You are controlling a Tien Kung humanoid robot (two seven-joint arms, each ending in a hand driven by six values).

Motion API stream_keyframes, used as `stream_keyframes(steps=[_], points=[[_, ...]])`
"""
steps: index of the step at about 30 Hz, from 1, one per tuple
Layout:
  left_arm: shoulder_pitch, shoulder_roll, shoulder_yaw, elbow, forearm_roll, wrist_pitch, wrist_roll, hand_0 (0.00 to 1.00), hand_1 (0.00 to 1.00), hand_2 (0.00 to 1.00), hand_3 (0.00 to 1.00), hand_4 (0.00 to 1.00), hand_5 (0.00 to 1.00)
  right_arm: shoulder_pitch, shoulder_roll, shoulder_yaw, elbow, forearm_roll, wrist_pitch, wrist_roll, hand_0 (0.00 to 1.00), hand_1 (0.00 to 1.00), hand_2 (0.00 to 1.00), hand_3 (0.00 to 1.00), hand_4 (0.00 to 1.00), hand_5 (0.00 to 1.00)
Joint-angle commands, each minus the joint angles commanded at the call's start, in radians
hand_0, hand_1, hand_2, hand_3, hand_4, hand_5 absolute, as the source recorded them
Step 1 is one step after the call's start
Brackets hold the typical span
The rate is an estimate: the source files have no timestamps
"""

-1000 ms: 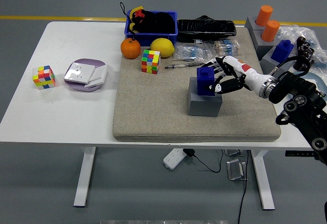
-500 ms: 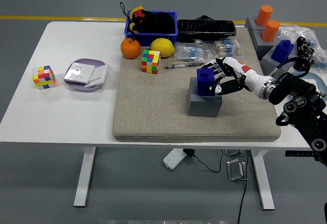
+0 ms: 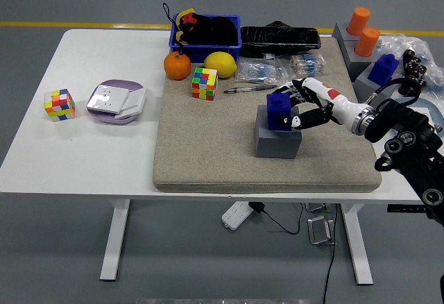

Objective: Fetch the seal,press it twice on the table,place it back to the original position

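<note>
A blue seal (image 3: 279, 112) stands upright on a grey block (image 3: 276, 143) in the middle right of the beige mat (image 3: 208, 158). My right hand (image 3: 297, 107) reaches in from the right, its white and black fingers (image 3: 300, 93) curled around the seal's right side. The thumb is low at the front and the other fingers are over the back. The seal's base rests on the block. My left arm is nowhere in the head view.
On the mat's far part lie a Rubik's cube (image 3: 205, 83), an orange (image 3: 177, 66), a lemon (image 3: 220, 64), a pen (image 3: 246, 89) and plastic packets (image 3: 277, 69). Behind them is a blue bin (image 3: 206, 32). Another blue seal (image 3: 383, 68) and orange cylinders (image 3: 362, 30) stand far right. A second cube (image 3: 60, 104) and a purple dish (image 3: 116, 101) sit left.
</note>
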Motion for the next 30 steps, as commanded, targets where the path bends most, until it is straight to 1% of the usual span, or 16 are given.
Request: stream_keyframes(steps=[3, 4, 9, 10, 27, 28, 30], points=[[0.0, 0.0, 0.0, 0.0, 0.0, 0.0, 0.0, 0.816, 0.816, 0.788, 0.838, 0.795, 0.394, 0.0, 0.0, 0.0, -0.001, -0.007, 0.0, 0.002, 0.747, 0.702, 0.669, 0.666, 0.862, 0.002], [0.0, 0.0, 0.0, 0.0, 0.0, 0.0, 0.0, 0.816, 0.816, 0.788, 0.839, 0.794, 0.392, -0.001, 0.001, 0.0, -0.002, -0.008, 0.0, 0.003, 0.78, 0.733, 0.704, 0.685, 0.896, 0.002], [0.0, 0.001, 0.002, -0.001, -0.001, 0.0, 0.0, 0.816, 0.816, 0.788, 0.839, 0.794, 0.392, -0.001, 0.001, -0.001, -0.004, -0.012, 0.0, 0.005, 0.78, 0.733, 0.704, 0.685, 0.896, 0.002], [0.0, 0.001, 0.002, -0.001, -0.001, 0.0, 0.0, 0.816, 0.816, 0.789, 0.838, 0.795, 0.393, -0.001, 0.001, -0.002, -0.004, -0.012, 0.0, 0.006, 0.783, 0.751, 0.731, 0.703, 0.9, 0.002], [-0.001, 0.006, 0.013, -0.002, -0.007, 0.0, 0.001, 0.816, 0.816, 0.789, 0.838, 0.795, 0.393, 0.001, 0.0, -0.005, -0.01, -0.011, -0.001, 0.017, 0.791, 0.761, 0.745, 0.724, 0.912, 0.002], [-0.001, 0.006, 0.014, -0.002, -0.007, 0.0, 0.001, 0.816, 0.816, 0.788, 0.838, 0.794, 0.392, 0.001, 0.0, -0.005, -0.011, -0.011, -0.002, 0.018, 0.806, 0.781, 0.771, 0.78, 0.94, 0.002], [-0.001, 0.007, 0.015, -0.003, -0.007, 0.0, 0.001, 0.816, 0.816, 0.788, 0.838, 0.794, 0.392, 0.001, 0.001, -0.006, -0.012, -0.012, -0.003, 0.022, 0.806, 0.781, 0.771, 0.78, 0.94, 0.002]])
